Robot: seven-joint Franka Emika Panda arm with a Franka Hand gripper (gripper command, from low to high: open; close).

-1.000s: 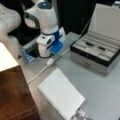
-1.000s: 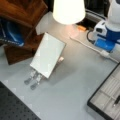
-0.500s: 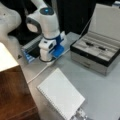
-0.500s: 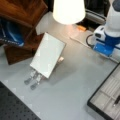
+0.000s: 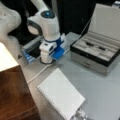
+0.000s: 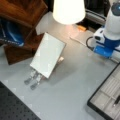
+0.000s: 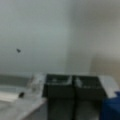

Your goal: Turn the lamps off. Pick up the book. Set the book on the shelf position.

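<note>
The lamp (image 6: 68,10) has a cream shade that glows brightly in a front view, and the shade (image 5: 6,58) also shows at a front view's left. The book (image 5: 61,93) (image 6: 47,55), a white spiral-bound notebook, leans on a small metal stand. The shelf position (image 5: 12,97) (image 6: 22,12) is the reddish-brown wood board beside the book. My gripper (image 5: 47,60) (image 7: 73,87) points straight down onto a small white switch on a white cable (image 5: 37,73), behind the book. In the wrist view its dark fingers (image 7: 60,87) stand together, holding nothing.
An open grey case (image 5: 97,52) (image 6: 107,97) with pens stands on the arm's far side from the shelf. Silvery stand strips (image 6: 32,78) stick out below the book. A blue bracket is fixed to the gripper. The arm's white and blue body (image 6: 110,32) stands near the case.
The gripper has sunk a little toward the cable switch on the table. The lamp stays lit and the book has not moved.
</note>
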